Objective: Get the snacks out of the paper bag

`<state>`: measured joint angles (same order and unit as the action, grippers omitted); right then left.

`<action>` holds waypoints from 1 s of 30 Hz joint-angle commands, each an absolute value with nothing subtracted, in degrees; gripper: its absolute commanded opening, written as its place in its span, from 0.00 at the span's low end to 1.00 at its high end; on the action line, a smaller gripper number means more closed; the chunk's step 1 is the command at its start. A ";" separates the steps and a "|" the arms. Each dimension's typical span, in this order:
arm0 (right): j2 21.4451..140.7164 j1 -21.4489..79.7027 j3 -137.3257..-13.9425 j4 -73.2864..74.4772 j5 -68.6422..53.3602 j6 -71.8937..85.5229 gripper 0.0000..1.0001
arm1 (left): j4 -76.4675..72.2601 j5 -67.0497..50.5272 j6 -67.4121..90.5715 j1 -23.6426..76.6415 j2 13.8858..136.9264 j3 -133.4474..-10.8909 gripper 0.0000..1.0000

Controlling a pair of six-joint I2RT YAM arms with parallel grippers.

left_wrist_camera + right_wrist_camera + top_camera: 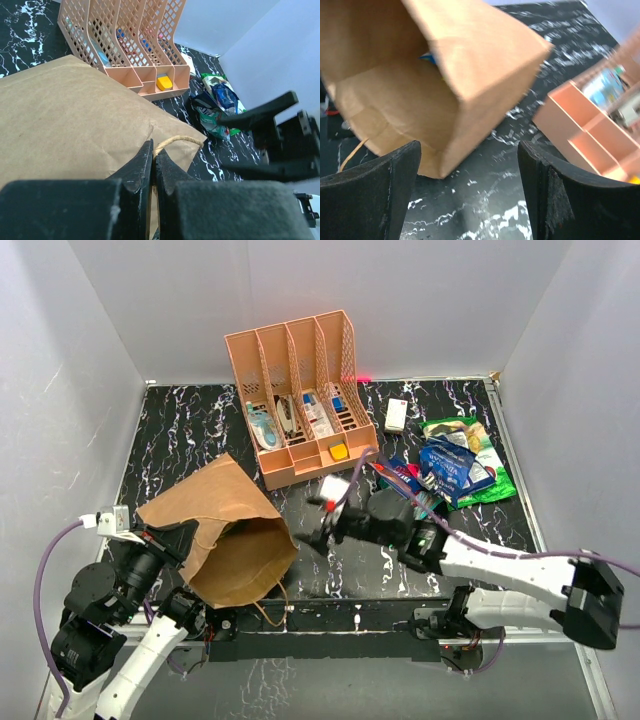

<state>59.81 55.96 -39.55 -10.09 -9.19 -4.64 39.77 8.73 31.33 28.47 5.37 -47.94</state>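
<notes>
Brown paper bag [225, 515] on its side — glossy snacks [455, 468] well apart, rightward.

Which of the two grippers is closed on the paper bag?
The left gripper: it is pinched shut on the handle of the paper bag, while the right gripper stands open, holding nothing.

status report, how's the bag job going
Left gripper shut on paper bag handle, bag on its side. Right gripper open, empty, facing its mouth. Snacks piled far right, something blue inside. Nothing between.
</notes>
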 commanded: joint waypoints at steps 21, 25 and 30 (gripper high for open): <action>96.66 71.50 -58.19 -19.88 -18.05 -62.45 0.72 | 37.88 7.13 30.06 28.14 2.64 -46.98 0.00; 91.82 71.89 -53.93 -24.55 -13.62 -52.90 0.74 | 37.86 7.22 30.06 28.21 2.89 -47.01 0.00; 82.04 73.20 -47.57 -18.33 -5.31 -50.94 0.78 | 37.82 7.01 29.97 28.19 3.41 -46.96 0.00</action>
